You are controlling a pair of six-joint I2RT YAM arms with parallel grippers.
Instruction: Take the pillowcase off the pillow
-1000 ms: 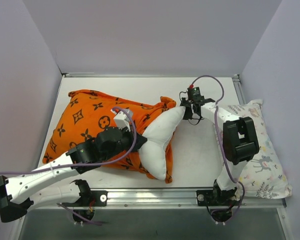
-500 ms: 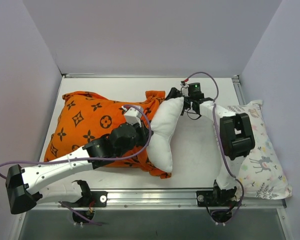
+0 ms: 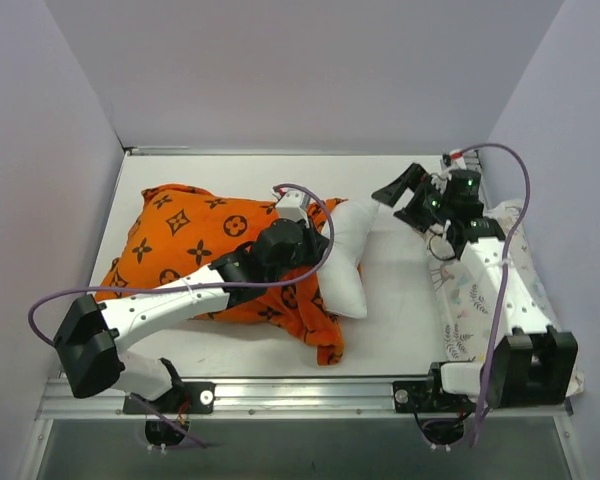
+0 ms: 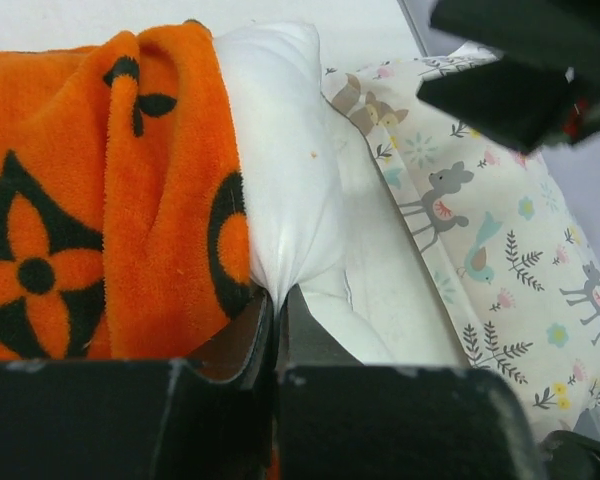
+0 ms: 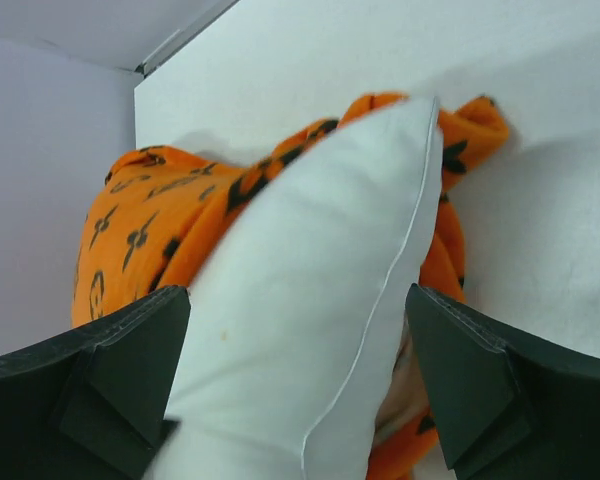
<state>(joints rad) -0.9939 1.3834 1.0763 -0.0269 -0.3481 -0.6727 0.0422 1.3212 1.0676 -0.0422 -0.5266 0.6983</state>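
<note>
Left arm reaches across the bright orange flower-printed fabric pillowcase [image 3: 185, 250], its hand [image 4: 277, 303] pinching the plain white stuffed pillow [image 3: 353, 270]. The pillow juts from the pillowcase's right end, long axis near-to-far. Right hand [image 3: 404, 197] gapes, just right of the pillow.

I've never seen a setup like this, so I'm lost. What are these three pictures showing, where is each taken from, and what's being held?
Two robot arms sit at a white table. One picture looks down from above; the others come from cameras on each wrist. An orange pillowcase partly covers a white pillow; a printed pillow lies at the right. The left arm's fingers are shut, pinching the white pillow. The right arm's fingers are open, holding nothing.
</note>
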